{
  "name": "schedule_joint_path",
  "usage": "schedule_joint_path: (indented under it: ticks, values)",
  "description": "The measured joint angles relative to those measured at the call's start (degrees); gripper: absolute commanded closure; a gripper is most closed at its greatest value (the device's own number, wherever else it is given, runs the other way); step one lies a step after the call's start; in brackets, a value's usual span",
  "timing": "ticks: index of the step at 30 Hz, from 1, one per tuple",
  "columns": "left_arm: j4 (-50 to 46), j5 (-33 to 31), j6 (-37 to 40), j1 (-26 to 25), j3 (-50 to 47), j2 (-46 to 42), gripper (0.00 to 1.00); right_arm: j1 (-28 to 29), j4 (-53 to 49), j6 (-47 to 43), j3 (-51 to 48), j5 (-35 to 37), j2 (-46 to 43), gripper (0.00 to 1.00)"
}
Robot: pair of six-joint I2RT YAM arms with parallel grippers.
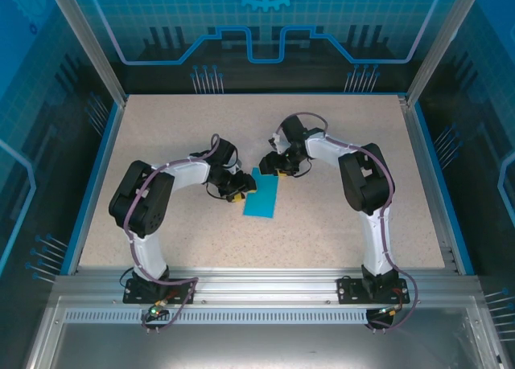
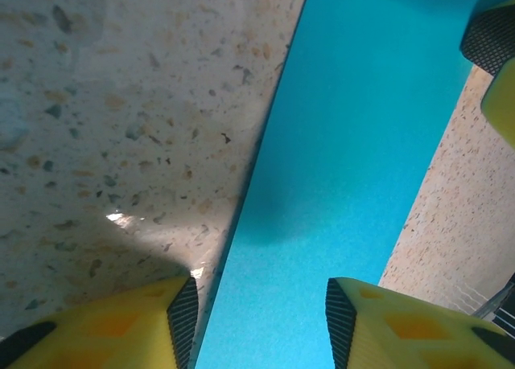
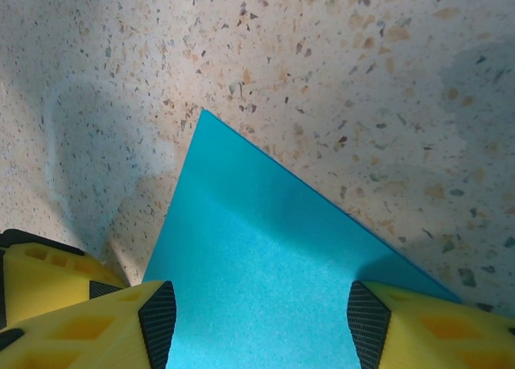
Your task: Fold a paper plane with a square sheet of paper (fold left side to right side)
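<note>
The square sheet of paper [image 1: 262, 198] lies flat on the speckled table as a narrow cyan-blue rectangle, about half as wide as it is long. My left gripper [image 1: 239, 194] is low at its left edge. In the left wrist view the jaws [image 2: 260, 321] stand open across the strip [image 2: 346, 168], one finger over bare table, the other near the strip's right edge. My right gripper [image 1: 270, 168] is at the sheet's far end, open [image 3: 261, 325], straddling a corner of the paper [image 3: 257, 248]. No paper plane shape is in view.
The beige tabletop [image 1: 338, 128] is bounded by a blue rim and transparent enclosure walls [image 1: 88, 176]. Both arms bend inward so the two grippers sit close together. A finger of the right gripper [image 2: 491, 39] shows at the far end of the strip.
</note>
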Motion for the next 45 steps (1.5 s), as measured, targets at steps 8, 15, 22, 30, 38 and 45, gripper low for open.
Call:
schedule_joint_path:
  ticks: [8, 15, 22, 30, 38, 45]
  values:
    - [-0.1, 0.2, 0.0, 0.0, 0.4, 0.5, 0.57, 0.0, 0.0, 0.0, 0.0, -0.3, 0.0, 0.37]
    - [0.4, 0.2, 0.2, 0.0, 0.4, 0.6, 0.62, -0.2, 0.1, 0.0, 0.0, -0.9, 0.1, 0.36]
    - [0.4, 0.1, 0.5, 0.0, 0.4, 0.6, 0.62, -0.3, 0.2, 0.0, 0.0, -1.2, 0.2, 0.35]
    - [0.2, 0.1, 1.2, 0.0, 0.4, -0.6, 0.62, -0.3, 0.2, 0.0, 0.0, -1.3, 0.2, 0.34]
    - [0.2, 0.2, 1.2, 0.0, 0.4, -2.5, 0.61, -0.3, 0.2, 0.0, 0.0, -1.6, 0.2, 0.33]
    - [0.2, 0.2, 1.2, 0.0, 0.4, -4.1, 0.61, -0.3, 0.3, 0.0, 0.0, -1.7, 0.2, 0.33]
